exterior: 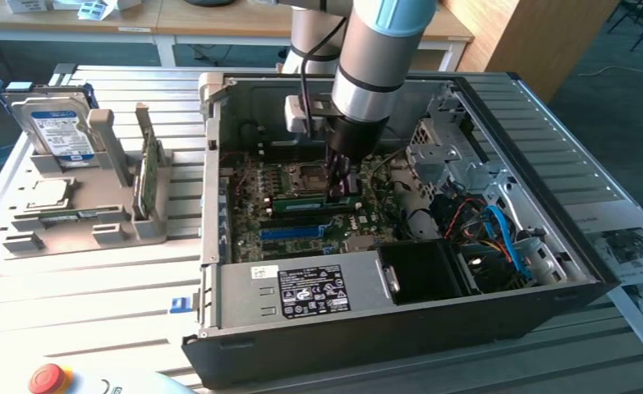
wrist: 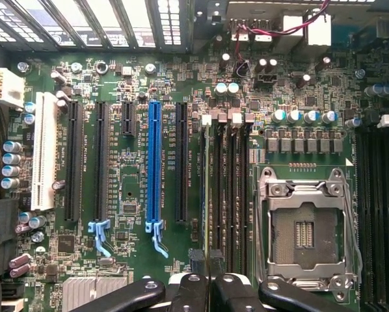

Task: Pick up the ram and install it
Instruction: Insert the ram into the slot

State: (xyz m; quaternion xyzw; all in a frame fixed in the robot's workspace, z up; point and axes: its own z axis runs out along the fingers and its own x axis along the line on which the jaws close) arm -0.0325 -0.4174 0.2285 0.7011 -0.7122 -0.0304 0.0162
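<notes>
My gripper reaches down into the open computer case, with its dark fingers low over the motherboard. The ram, a thin green stick, stands on edge between the fingertips and runs toward the exterior view's left along the memory slots. The gripper is shut on it. Whether the stick is seated in a slot I cannot tell. In the wrist view the gripper has its fingers pressed nearly together over the black memory slots, beside the empty CPU socket.
On the exterior view's left a grey holder carries a blue-labelled hard drive and a larger green card on edge. Cables and a drive cage crowd the case's right side. A red button sits at the front.
</notes>
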